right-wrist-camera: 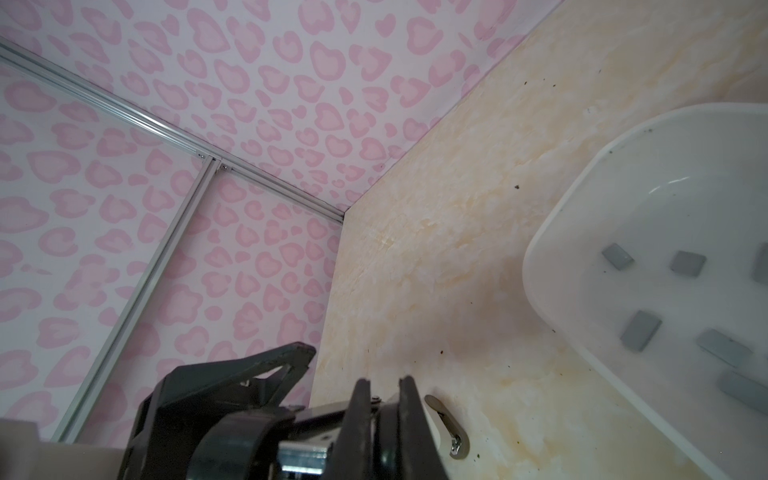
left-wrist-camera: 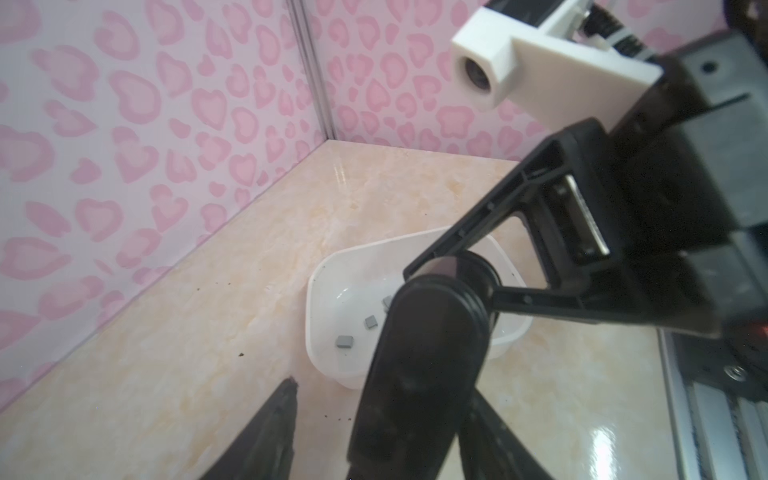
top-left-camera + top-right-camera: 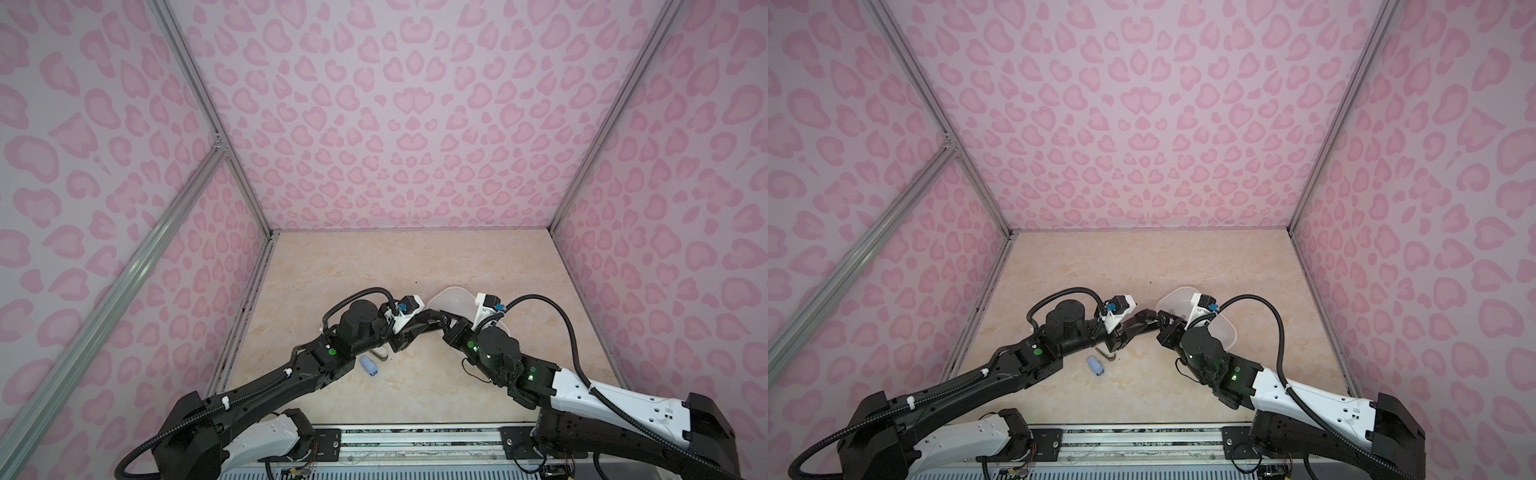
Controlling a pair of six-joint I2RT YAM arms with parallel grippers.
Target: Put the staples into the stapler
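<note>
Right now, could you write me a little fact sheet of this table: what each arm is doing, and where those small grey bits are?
Stapler: black, where the two sets of jaws meet.
Left jaws: one either side of the stapler; whether they clamp it is unclear.
Right jaws: closed on the stapler's end.
Staples: small grey blocks lying loose in the white tub.
White tub: on the table, next to the right arm.
Also there: a small blue object on the table near the left arm.
</note>
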